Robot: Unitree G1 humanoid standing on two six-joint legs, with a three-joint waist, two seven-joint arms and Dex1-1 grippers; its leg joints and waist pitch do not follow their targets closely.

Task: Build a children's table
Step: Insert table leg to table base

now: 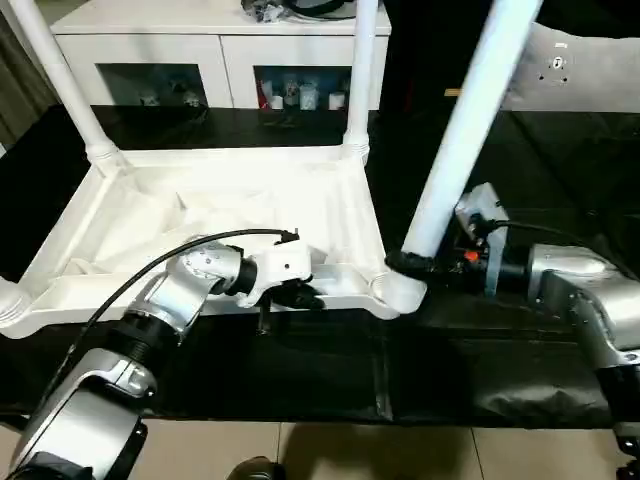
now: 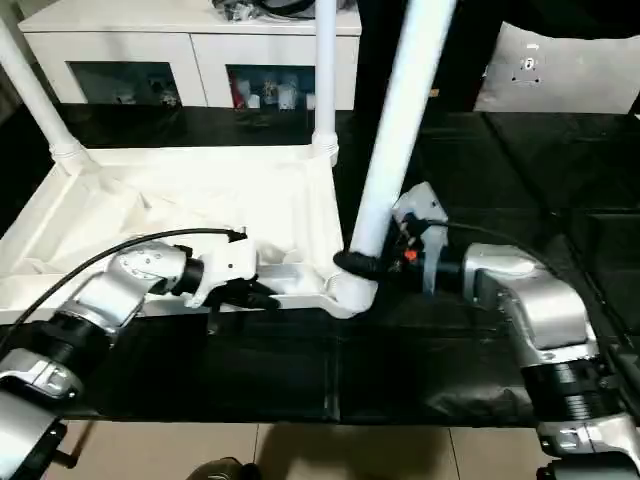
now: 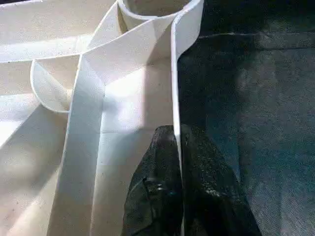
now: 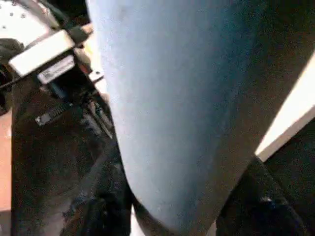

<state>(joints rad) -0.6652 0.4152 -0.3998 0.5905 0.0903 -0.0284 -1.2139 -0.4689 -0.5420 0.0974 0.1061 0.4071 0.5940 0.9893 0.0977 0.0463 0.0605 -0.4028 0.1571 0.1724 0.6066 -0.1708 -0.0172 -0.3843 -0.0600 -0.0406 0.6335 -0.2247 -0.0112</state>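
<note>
The children's table lies upside down, its ribbed white top (image 1: 250, 210) on the black work table. Two white legs rise from the far corner sockets, one on the left (image 1: 60, 80) and one on the right (image 1: 362, 80). A third leg (image 1: 470, 120) leans over the near right socket (image 1: 395, 292). My right gripper (image 1: 408, 265) is shut on this leg just above the socket, with black fingers (image 4: 103, 196) on both sides of it. My left gripper (image 1: 300, 295) is shut on the top's near rim (image 3: 173, 88), which its fingers (image 3: 157, 177) pinch between them.
A white cabinet (image 1: 220, 40) with glass doors stands behind the black-covered work table (image 1: 480, 380). A pale panel (image 1: 580, 70) is at the back right. Tiled floor (image 1: 400, 450) shows below the work table's near edge.
</note>
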